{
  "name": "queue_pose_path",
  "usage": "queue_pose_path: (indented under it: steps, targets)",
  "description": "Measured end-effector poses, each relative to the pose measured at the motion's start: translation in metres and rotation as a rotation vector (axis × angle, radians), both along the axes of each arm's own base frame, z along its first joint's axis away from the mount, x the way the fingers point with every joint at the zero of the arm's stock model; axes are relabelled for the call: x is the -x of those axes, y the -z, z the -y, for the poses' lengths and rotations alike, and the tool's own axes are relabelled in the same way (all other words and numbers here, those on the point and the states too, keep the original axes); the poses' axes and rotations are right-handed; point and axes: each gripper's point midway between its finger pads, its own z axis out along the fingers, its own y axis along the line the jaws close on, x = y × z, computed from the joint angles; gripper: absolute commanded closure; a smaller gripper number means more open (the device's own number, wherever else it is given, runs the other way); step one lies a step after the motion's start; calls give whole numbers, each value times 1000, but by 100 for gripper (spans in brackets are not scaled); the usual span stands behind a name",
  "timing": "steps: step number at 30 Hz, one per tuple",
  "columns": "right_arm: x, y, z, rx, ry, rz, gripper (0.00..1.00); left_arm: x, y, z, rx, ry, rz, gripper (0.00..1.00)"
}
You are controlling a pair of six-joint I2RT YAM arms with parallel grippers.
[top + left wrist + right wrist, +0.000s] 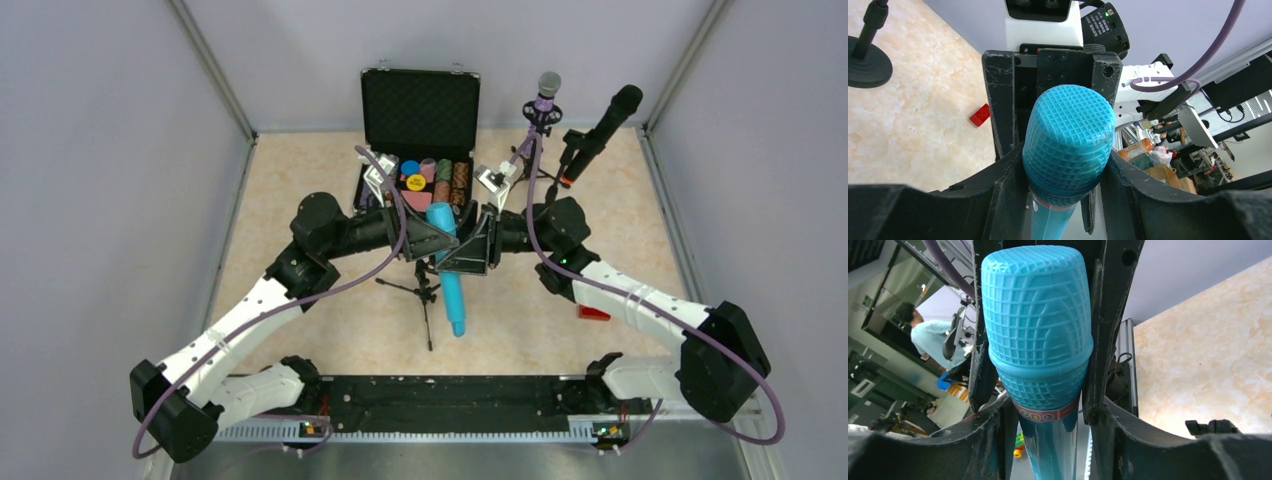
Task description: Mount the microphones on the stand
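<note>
Turquoise microphone (455, 295) is up off the worktop at its middle, right over the little black tripod stand (425, 290). Its head points to the far edge and its handle trails toward the near edge. My left tool (1063, 192) is pinching it at the neck, just under the ribbed head. My right tool (1050, 427) has its fingers against that same neck from the other side, so as I read it both are clamped on.

It looks like moulded toy plastic, so I judge it light, stiff and probably hollow, and it won't sag. The handle is glossy, and I'd expect it to slide in the pads. The neck is the place to hold, since the head's wide shoulder sits on the fingers as a ledge. That also leaves the long handle free for the stand's clip.

The purple microphone (547, 95) and the black microphone (600, 130) are already perched on stands at the far right corner.
</note>
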Motion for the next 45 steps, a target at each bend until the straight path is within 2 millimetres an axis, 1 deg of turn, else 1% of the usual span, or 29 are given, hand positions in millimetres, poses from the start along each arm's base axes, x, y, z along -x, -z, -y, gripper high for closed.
queue_pose_path:
  steps: [3,5,6,8,10,11,12,14,15,17,18,19,22,26,28,32,36,38,41,43,45]
  targets:
    - [2,-3,0,-13,-16,-10,73,-1,0,0,0,-4,3,100]
    - [3,-4,0,-16,-28,-26,89,0,-3,0,7,1,25,100]
    - [4,-6,0,-20,-31,-28,100,0,-3,0,8,-1,33,97]
    - [4,-7,0,-27,-35,-28,100,0,-4,-1,10,-3,35,75]
    - [4,-8,0,-32,-37,-30,100,-1,-5,-1,11,-10,37,49]
    - [3,-8,0,-35,-36,-29,100,-1,-5,-1,12,-14,39,33]
    - [3,-8,0,-35,-36,-29,100,-2,-5,-2,13,-22,41,20]
    - [1,-7,-1,-34,-22,-27,100,-3,-6,-2,20,-31,42,3]
    - [-3,-4,-2,-30,-6,-31,100,-2,-9,-2,28,-40,49,1]
    - [-8,0,-3,-27,23,-29,100,-4,-9,-3,27,-62,46,1]
    - [-11,2,-4,-25,40,-24,100,-9,-7,-3,19,-90,44,1]
    - [-13,3,-5,-23,54,-20,100,-18,0,-4,-2,-134,33,1]
    - [-21,6,-5,-6,118,2,100,-45,27,-10,-108,-260,-11,1]
    - [-41,20,-4,53,250,-4,100,-68,34,-23,-208,-393,22,1]
    - [-49,21,-1,69,314,7,100,-76,34,-30,-240,-447,38,1]
    - [-61,15,11,72,438,41,100,-84,27,-35,-246,-500,69,1]
    - [-71,20,27,65,570,43,100,-92,20,-43,-263,-545,105,1]
    - [-77,20,34,55,632,45,100,-99,22,-51,-291,-587,106,1]
    - [-86,13,39,32,693,56,100,-110,28,-60,-336,-632,100,1]
    - [-92,10,42,21,726,55,100,-111,33,-60,-356,-631,99,1]
    - [-98,7,45,8,766,53,100,-109,35,-57,-363,-600,110,1]
